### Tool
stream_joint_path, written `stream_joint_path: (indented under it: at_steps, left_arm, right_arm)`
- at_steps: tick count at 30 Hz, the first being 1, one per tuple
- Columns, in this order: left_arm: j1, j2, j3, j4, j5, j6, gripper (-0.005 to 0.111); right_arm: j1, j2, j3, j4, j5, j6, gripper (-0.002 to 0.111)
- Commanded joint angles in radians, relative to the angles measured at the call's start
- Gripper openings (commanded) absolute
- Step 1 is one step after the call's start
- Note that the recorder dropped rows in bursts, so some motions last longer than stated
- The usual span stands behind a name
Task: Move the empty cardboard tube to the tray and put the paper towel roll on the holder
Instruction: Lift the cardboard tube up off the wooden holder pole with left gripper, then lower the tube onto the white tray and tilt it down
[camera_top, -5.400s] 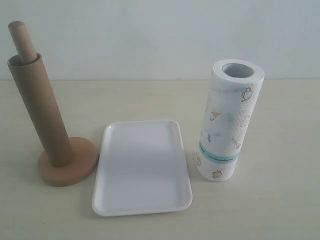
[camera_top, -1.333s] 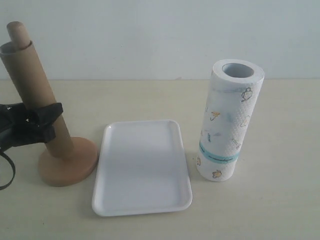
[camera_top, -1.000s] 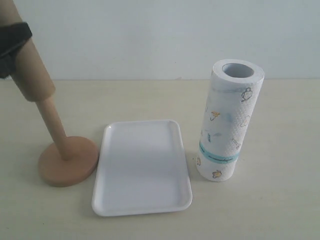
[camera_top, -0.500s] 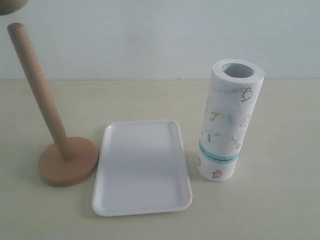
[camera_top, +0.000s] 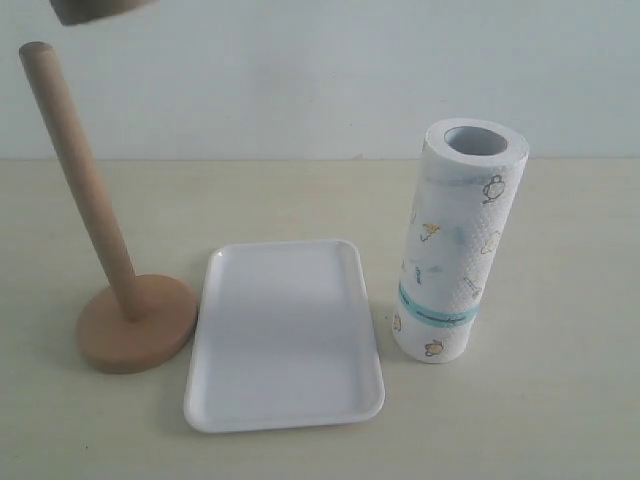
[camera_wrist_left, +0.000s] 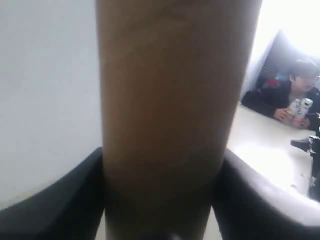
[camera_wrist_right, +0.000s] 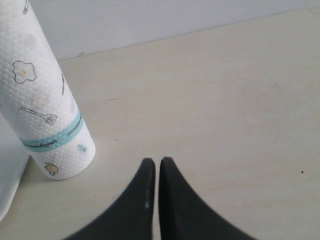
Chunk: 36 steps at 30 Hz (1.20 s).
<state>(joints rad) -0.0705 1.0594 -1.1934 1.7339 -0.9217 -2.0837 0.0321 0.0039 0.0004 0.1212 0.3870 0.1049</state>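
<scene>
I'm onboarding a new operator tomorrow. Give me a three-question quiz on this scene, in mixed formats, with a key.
1. True or false: the left gripper holds the long brown cardboard tube clear of the light wooden pole holder.
2. Against the shallow white plastic tray, the printed white paper towel roll is: A inside; B upright beside; C lying across.
3. Fill in: the jaws of the right gripper are ____.
Key: 1 true; 2 B; 3 shut.
</scene>
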Motion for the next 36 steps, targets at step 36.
stream_joint_path:
  at_steps: [36]
  left_arm:
    - [-0.419,0.38,0.044,0.01,0.3,-0.018,0.004]
  right_arm:
    - [0.0,-0.004,0.0,-0.002,-0.008,-0.002,0.003]
